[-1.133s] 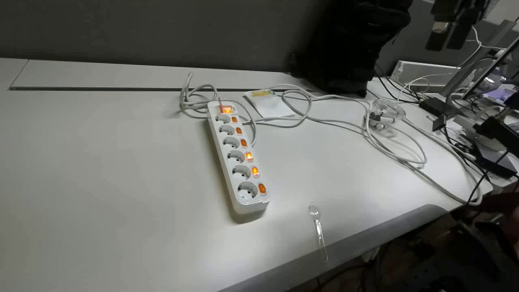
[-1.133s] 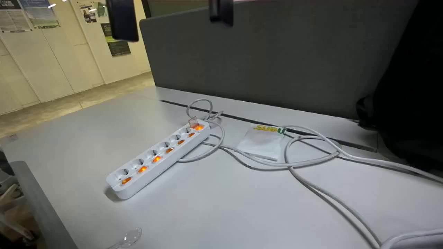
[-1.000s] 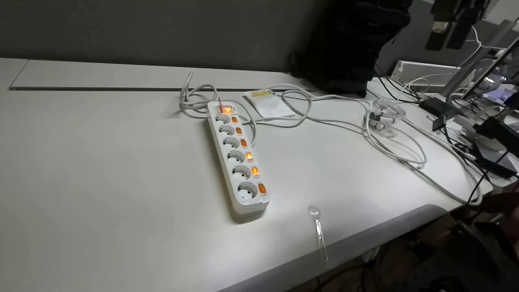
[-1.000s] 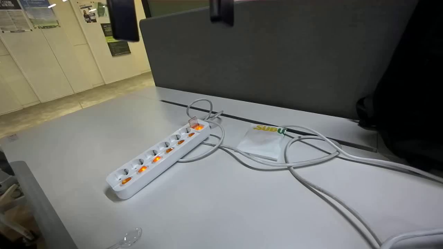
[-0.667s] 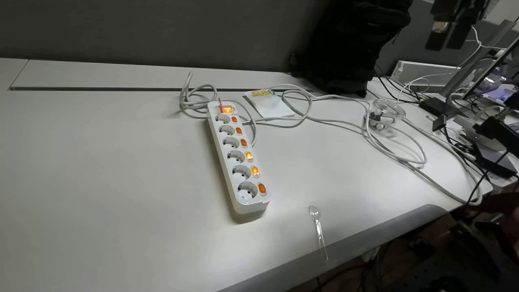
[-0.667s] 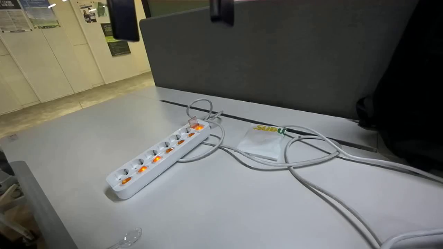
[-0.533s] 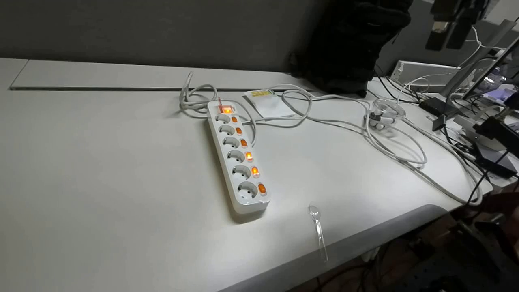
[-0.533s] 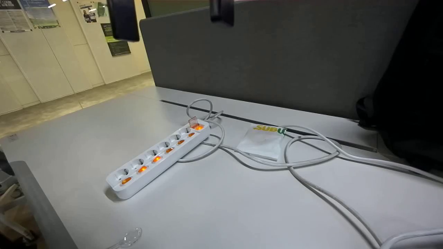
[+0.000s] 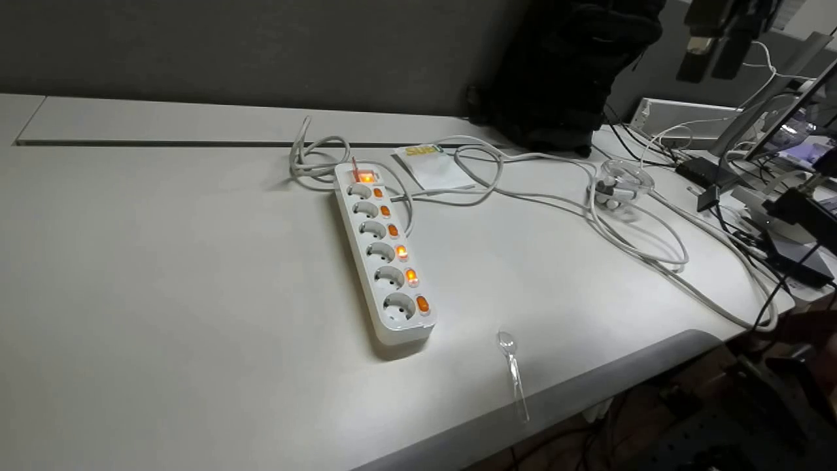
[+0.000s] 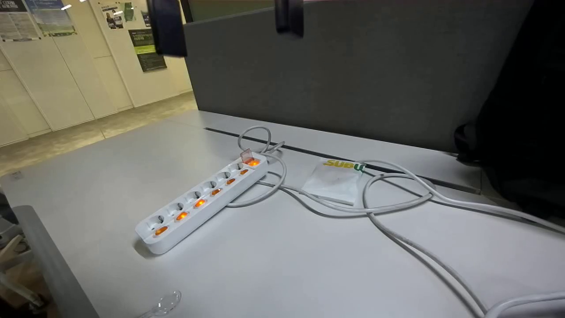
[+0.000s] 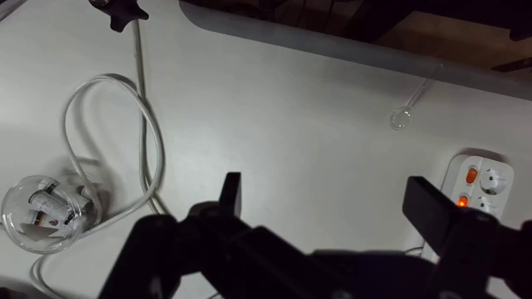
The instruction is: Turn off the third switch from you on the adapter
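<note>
The adapter, a long white power strip [image 9: 375, 243], lies on the table and also shows in an exterior view [image 10: 198, 198]. Counting from its front end, the first switch [image 9: 423, 304] is unlit. The second [image 9: 412, 277] and third switch [image 9: 401, 252] glow orange, the third also in an exterior view [image 10: 200, 203]. The farther small switches are unlit, and the main switch [image 9: 367, 177] is lit. My gripper [image 11: 322, 182] is open and empty, high above the table and away from the strip. In the wrist view, the strip's front end [image 11: 474, 189] shows behind the right finger, which hides the rest.
A clear spoon [image 9: 511, 360] lies near the table's front edge. A white packet [image 9: 435, 169] and loose white cables [image 9: 556, 203] lie beyond the strip. A clear round container [image 9: 621, 183] stands among the cables. A black backpack [image 9: 569, 72] stands at the back.
My gripper has shifted slightly, leftward in an exterior view and right and down in an exterior view. It stays open. The strip and its lit switches have not changed.
</note>
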Robot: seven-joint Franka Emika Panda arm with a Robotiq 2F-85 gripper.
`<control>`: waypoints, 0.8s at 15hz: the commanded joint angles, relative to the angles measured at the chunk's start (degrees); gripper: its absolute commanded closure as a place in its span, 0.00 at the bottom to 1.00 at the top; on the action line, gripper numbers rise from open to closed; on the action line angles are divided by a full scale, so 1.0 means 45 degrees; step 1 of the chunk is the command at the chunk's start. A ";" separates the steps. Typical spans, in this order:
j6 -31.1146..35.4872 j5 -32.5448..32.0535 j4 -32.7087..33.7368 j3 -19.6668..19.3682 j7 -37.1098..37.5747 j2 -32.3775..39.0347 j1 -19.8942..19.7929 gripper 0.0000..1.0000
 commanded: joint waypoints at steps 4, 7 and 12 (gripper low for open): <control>0.1525 -0.1122 0.0380 0.1113 0.1810 0.1977 0.0233 0.00; 0.2819 -0.1334 0.0236 0.1616 0.2163 0.3089 0.0540 0.26; 0.4157 -0.0257 -0.0193 0.2315 0.1432 0.4442 0.0961 0.62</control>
